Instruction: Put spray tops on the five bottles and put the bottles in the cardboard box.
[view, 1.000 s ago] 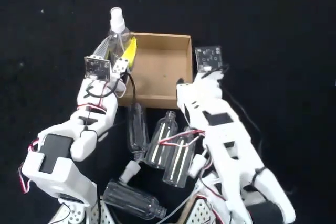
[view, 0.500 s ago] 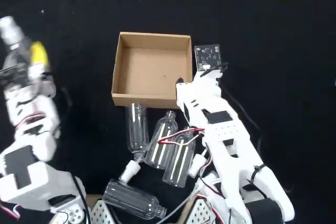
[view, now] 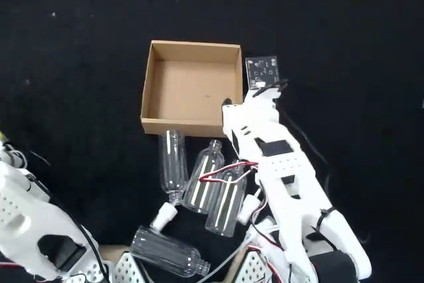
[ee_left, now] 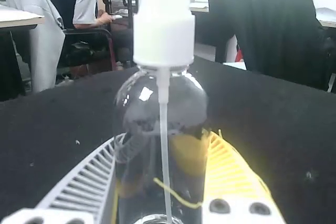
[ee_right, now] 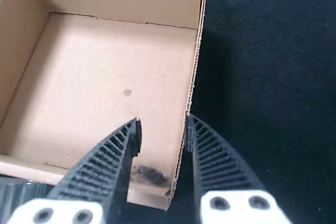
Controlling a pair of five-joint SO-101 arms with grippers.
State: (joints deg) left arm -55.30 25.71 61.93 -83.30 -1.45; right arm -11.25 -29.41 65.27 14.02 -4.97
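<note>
Swung far from the cardboard box [view: 146, 84], the left tool [ee_left: 165, 139] clamps a bottle [ee_left: 157, 108] with a spray top [ee_left: 164, 19]. The right tool [ee_right: 161, 124], slightly parted, straddles the box's wall, gripping nothing. On the black desk [view: 344, 44], four bottles [view: 204, 180] lie near the box.

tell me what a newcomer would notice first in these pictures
A clear plastic bottle with a white spray top is clamped in the left gripper. The right gripper, open, straddles the right wall of the open brown cardboard box. Four more clear bottles lie on the black table between the box and the arms' bases.
</note>
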